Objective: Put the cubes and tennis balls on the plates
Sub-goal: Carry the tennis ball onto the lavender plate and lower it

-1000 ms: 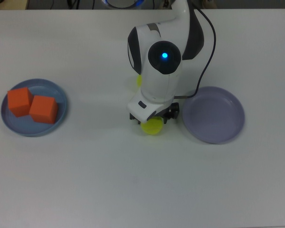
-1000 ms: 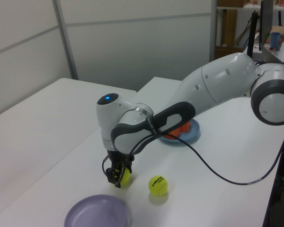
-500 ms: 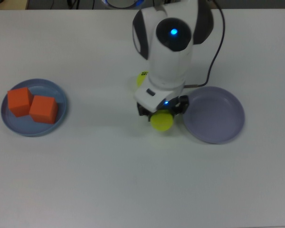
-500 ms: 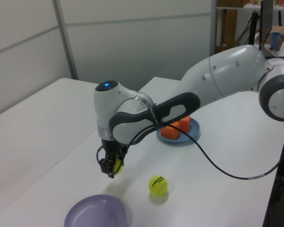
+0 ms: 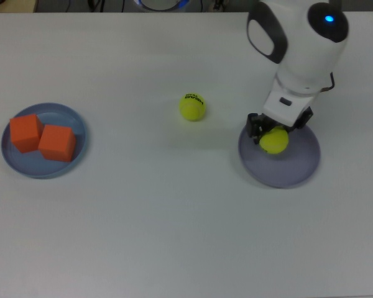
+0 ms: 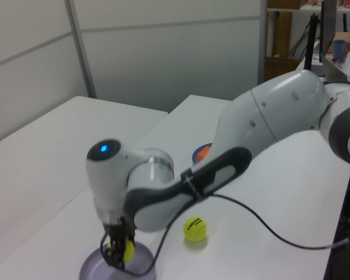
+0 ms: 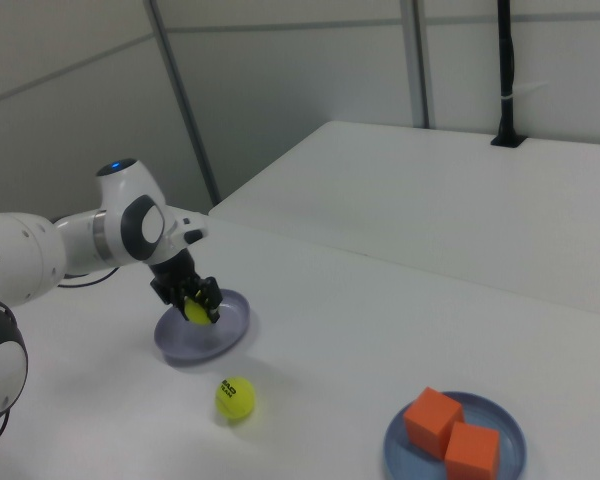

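Right view, foreground to background. At lower right, the blue plate [image 7: 456, 437] carries both orange cubes [image 7: 448, 434], side by side and touching; this half of the task appears complete. Nearer the frame's centre-left, the lettered tennis ball [image 7: 235, 398] rests on the bare table [image 7: 580, 380], apart from either plate and not yet placed. Just beyond it lies the lavender plate [image 7: 202, 336], with nothing resting on it. Above this plate hangs the tool [image 7: 194, 303], its fingers closed on the second tennis ball [image 7: 197, 312].

In the top view the held ball [image 5: 274, 140] sits over the plate's upper-left portion, inside the rim [image 5: 280, 184], while the loose ball [image 5: 192, 107] lies at centre frame, well apart from the tool [image 5: 275, 133]. The left view shows the held ball [image 6: 123, 251] slightly above the plate surface [image 6: 93, 273] at bottom left.

Judged progress: cubes done; one ball in delivery, awaiting release; one ball remaining to be fetched.
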Controlling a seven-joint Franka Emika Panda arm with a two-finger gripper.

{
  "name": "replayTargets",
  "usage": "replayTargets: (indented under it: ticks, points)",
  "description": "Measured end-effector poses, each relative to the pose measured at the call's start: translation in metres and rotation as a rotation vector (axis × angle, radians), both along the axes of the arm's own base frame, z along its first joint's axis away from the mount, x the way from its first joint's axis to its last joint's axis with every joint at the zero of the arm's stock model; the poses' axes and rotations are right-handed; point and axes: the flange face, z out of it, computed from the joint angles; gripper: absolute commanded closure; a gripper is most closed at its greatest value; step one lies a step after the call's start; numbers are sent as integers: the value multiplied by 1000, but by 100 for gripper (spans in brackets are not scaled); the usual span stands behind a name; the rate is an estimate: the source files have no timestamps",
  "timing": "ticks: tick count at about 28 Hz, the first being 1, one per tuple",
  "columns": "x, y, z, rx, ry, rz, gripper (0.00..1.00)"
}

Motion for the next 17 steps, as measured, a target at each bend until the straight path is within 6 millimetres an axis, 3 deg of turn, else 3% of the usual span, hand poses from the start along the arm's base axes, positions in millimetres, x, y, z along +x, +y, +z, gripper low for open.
replayTargets:
  ticks: [4, 6, 7, 13, 17]
  points:
    - [-3, 6, -12, -33, -3, 21, 46]
    - [-3, 6, -15, -44, -6, 28, 9]
    - [-2, 5, -16, -46, -6, 28, 0]
    - [0, 4, -6, -44, -20, 25, 0]
    - [-2, -4, 22, -67, -21, 7, 0]
